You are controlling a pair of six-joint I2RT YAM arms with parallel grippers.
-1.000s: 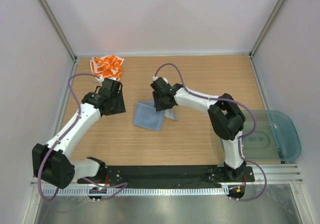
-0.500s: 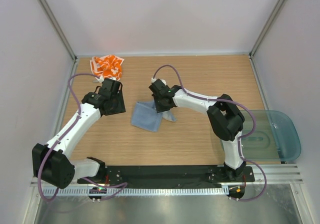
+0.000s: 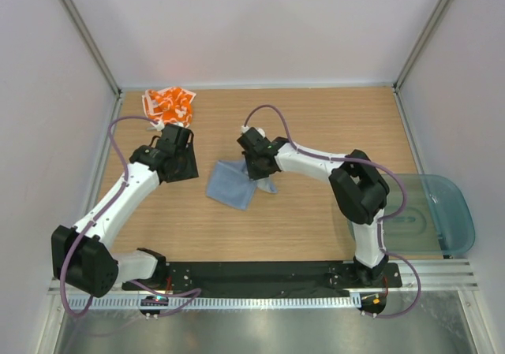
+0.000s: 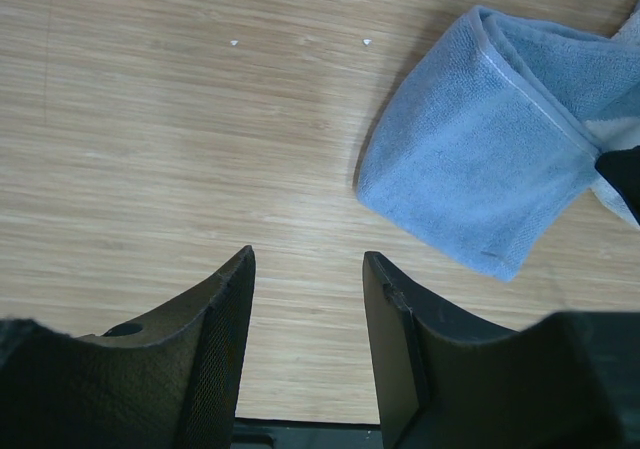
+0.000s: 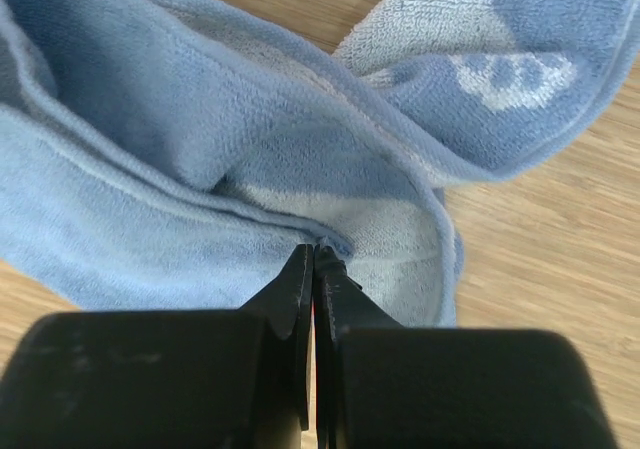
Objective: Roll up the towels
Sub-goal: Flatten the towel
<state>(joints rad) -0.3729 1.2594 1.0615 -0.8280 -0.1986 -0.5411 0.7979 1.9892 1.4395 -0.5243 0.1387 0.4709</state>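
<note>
The desk (image 3: 316, 117) is a wood-grain surface, and both towels are found on it. The pale blue towel (image 3: 230, 184) lies a little left of the desk's middle, between the two arms, loosely folded with several layers bunched along its right side; a paler woven pattern is seen on one upturned flap in the right wrist view. The right gripper (image 5: 312, 257) is lowered onto that right side of the pale blue towel (image 5: 200, 149). Its jaws are clenched fully together, no gap being visible between the fingertips, and a hemmed fold of the cloth is nipped at their very tips. The left gripper (image 4: 305, 259) is held over bare wood just beside the left edge of the pale blue towel (image 4: 480, 159). Its jaws are released to a moderate gap, nothing is held between them, and no contact with the cloth is observed; in the overhead view the left gripper (image 3: 180, 162) stands between the two towels. The orange-patterned towel (image 3: 168, 106) is crumpled in the far left corner of the desk, well apart from both grippers and untouched. A translucent teal tray (image 3: 454, 212) is noted mostly on the desk, reaching past its right edge, toward the near side, apart from both arms.
</note>
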